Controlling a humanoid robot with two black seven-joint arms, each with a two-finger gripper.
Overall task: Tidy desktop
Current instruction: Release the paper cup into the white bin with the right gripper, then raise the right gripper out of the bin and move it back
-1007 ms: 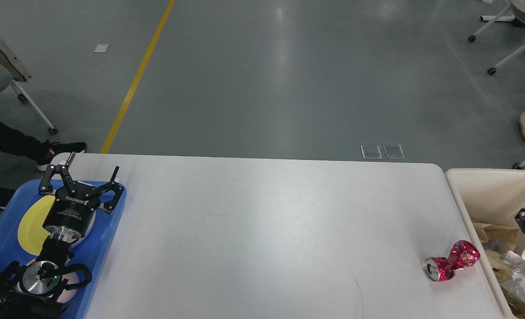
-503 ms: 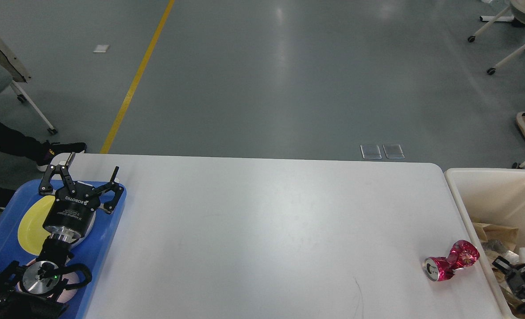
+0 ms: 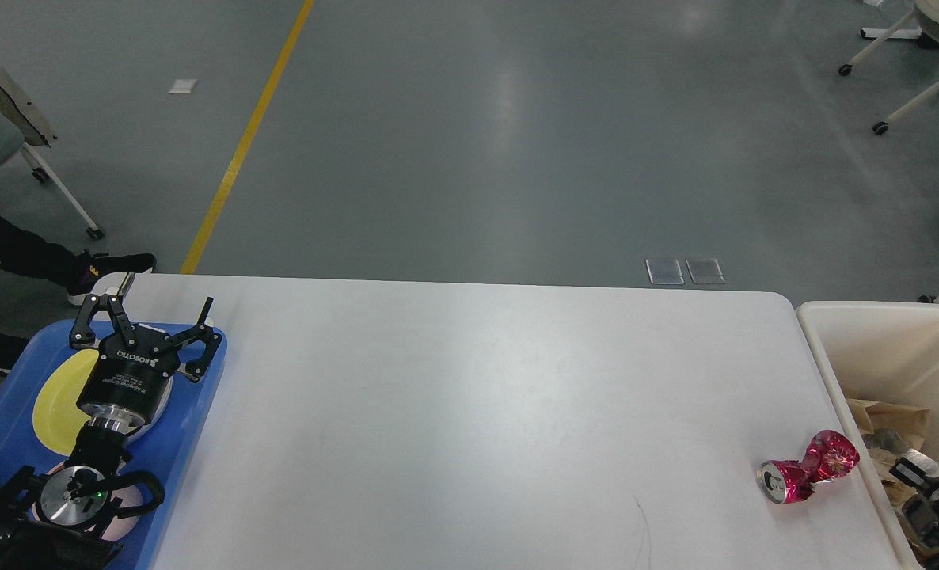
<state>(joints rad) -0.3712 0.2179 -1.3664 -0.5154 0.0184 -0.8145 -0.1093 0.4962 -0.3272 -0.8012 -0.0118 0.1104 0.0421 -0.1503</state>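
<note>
Bright even light; soft floor glare, sharp focus

Single head view, high, pitched forward and down. Table [image 3: 469,412] fills the lower half, near edge cropped at 6 o'clock. Open floor [image 3: 517,142] runs toward 12 o'clock. Blue tray [image 3: 192,427] at 8 o'clock, beige bin [image 3: 881,348] at 4 o'clock.

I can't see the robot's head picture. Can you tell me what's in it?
A crushed red can lies on the white desktop beside a beige bin. The left gripper hangs open over a blue tray.
</note>
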